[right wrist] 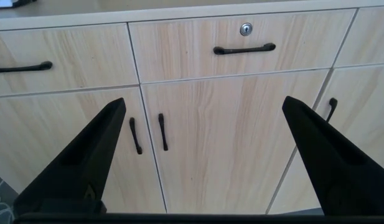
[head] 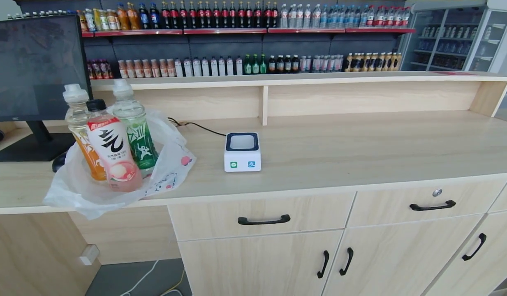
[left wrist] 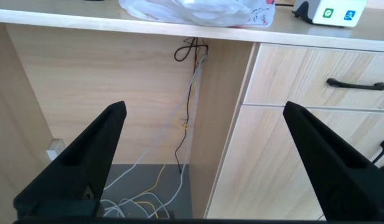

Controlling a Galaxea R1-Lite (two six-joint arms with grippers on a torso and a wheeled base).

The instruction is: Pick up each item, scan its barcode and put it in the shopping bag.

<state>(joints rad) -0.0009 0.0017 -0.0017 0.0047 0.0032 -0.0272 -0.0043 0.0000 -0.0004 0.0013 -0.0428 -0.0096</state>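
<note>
Three drink bottles stand in the white plastic shopping bag (head: pixel 167 176) at the counter's left: a pink-labelled one (head: pixel 115 150) in front, an orange one (head: pixel 85 139) behind it to the left, a green one (head: pixel 136 131) to the right. The white barcode scanner (head: pixel 242 152) sits mid-counter, right of the bag. My left gripper (left wrist: pixel 201 124) is open, held low before the cabinet below the bag (left wrist: pixel 204 11), with the scanner (left wrist: pixel 335 10) showing above. My right gripper (right wrist: pixel 204 124) is open too, facing the cabinet doors under the counter, with nothing between its fingers.
A dark monitor (head: pixel 35 70) on a stand occupies the counter's far left. A black cable (head: pixel 195 125) runs from the scanner to the back ledge. Drawers and doors with black handles (head: pixel 263 220) lie below. Cables (left wrist: pixel 188 99) hang in the open bay under the bag.
</note>
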